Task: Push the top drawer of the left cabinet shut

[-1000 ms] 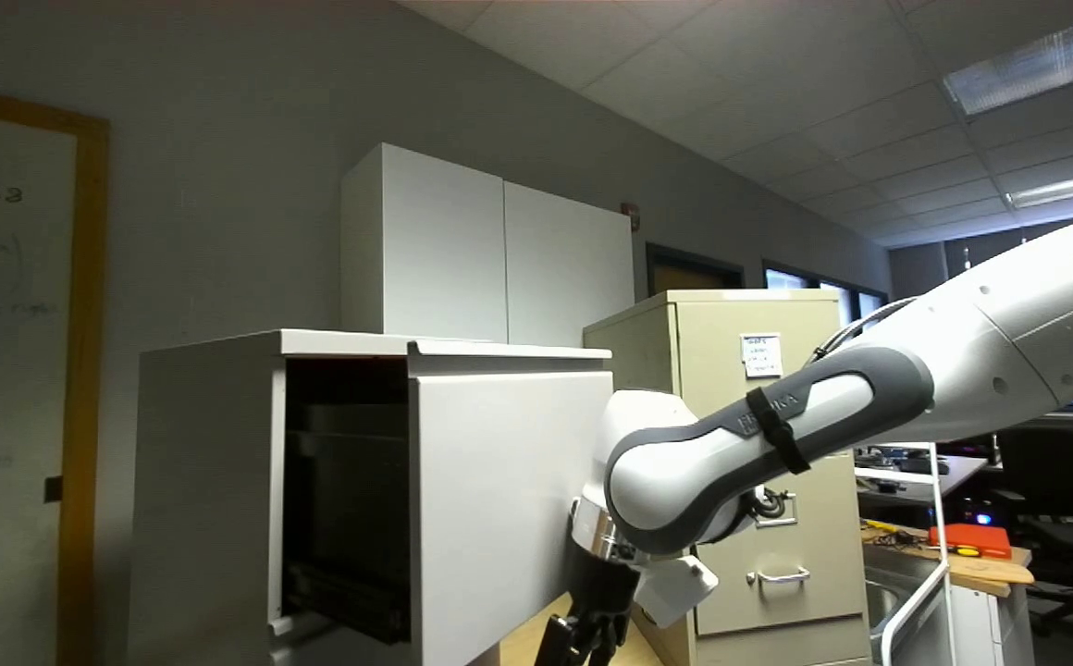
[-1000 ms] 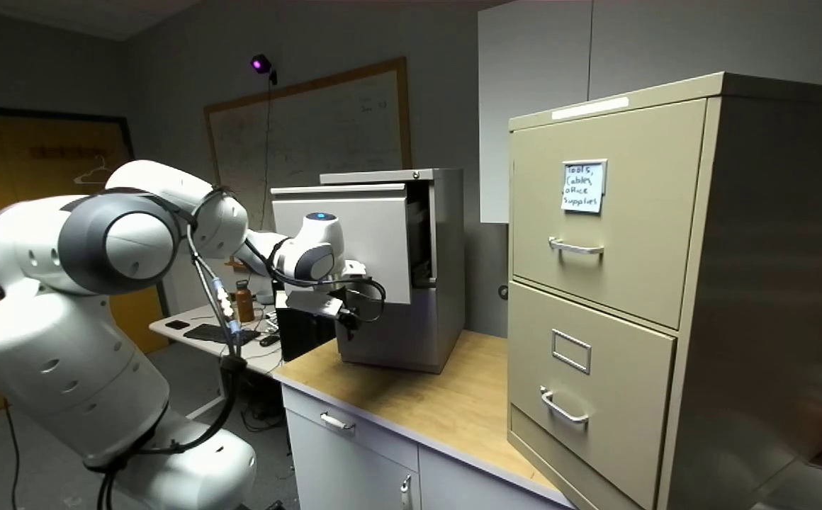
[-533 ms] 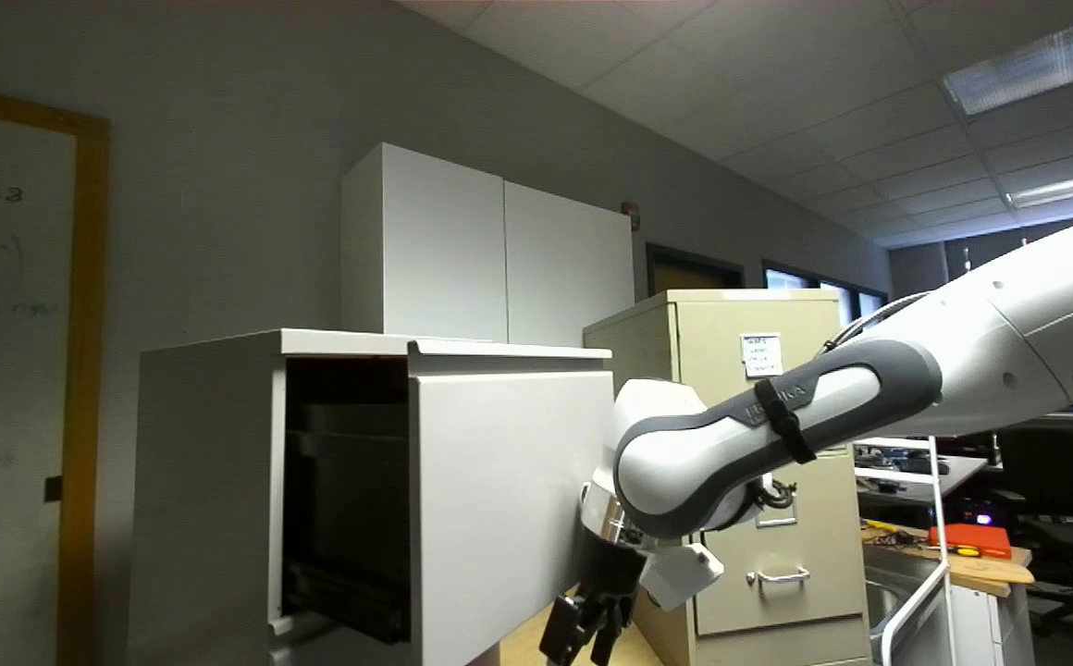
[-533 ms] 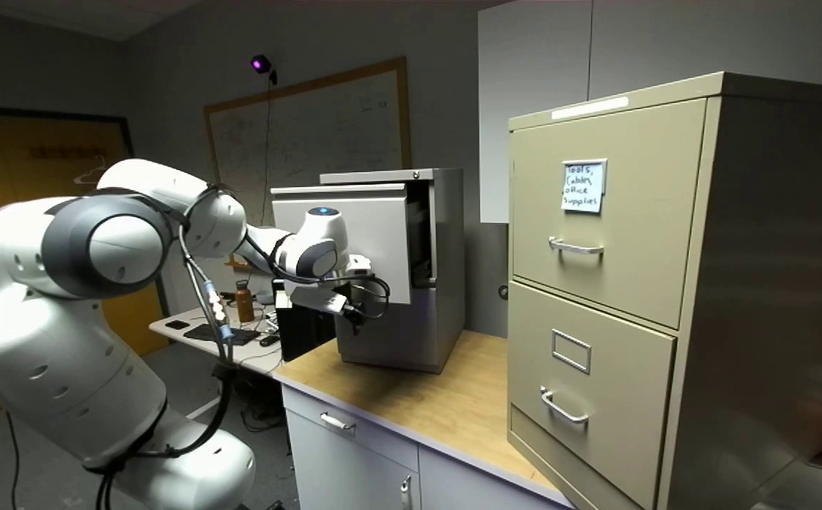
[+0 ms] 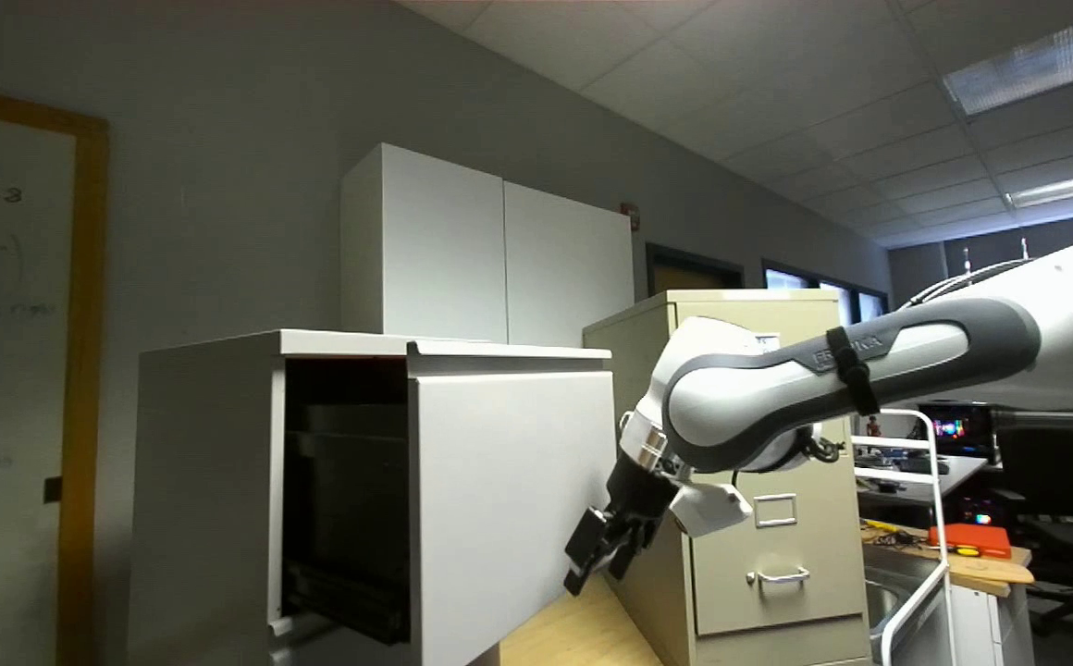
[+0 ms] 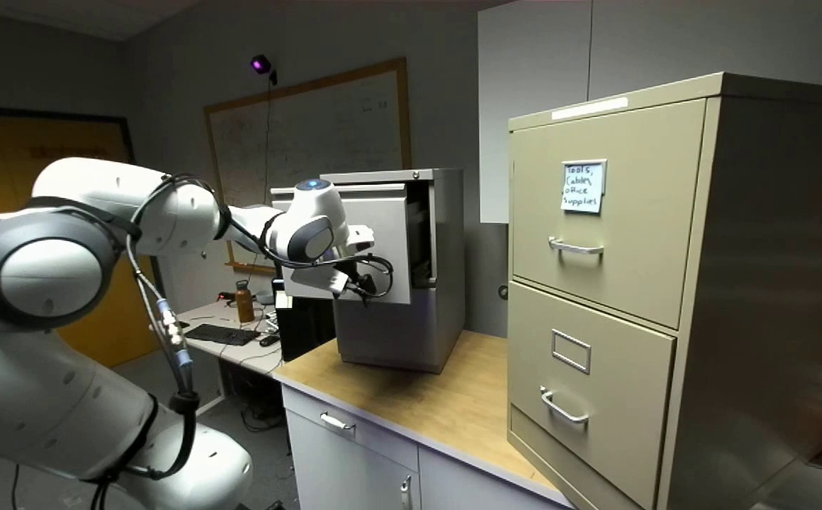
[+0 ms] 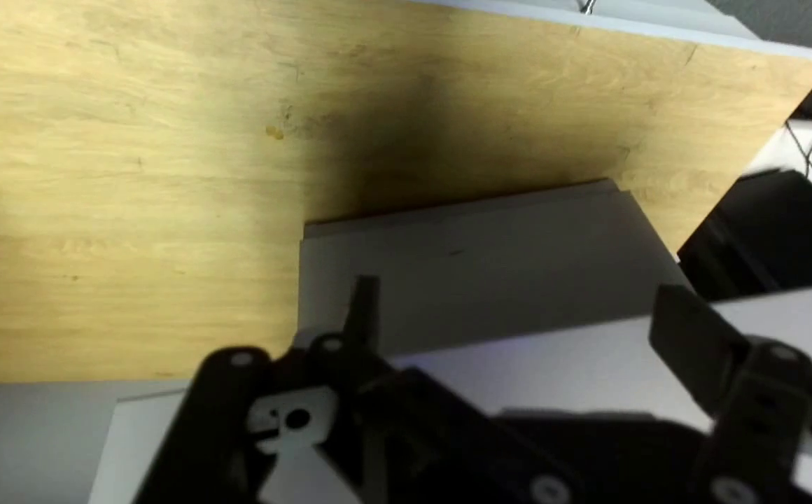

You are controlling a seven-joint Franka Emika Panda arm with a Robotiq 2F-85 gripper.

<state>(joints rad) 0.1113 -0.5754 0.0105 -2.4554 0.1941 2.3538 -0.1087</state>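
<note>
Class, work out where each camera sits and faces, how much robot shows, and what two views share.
In an exterior view: low, off one side, tilted up at the left cabinet and open top drawer; forearm and jaws show.
In an exterior view: in front, facing the top drawer, beige filing cabinet at picture right, arm at left.
Wrist view: wrist-mounted, facing down at the wooden countertop; parted jaws at bottom.
Both exterior views share both cabinets.
</note>
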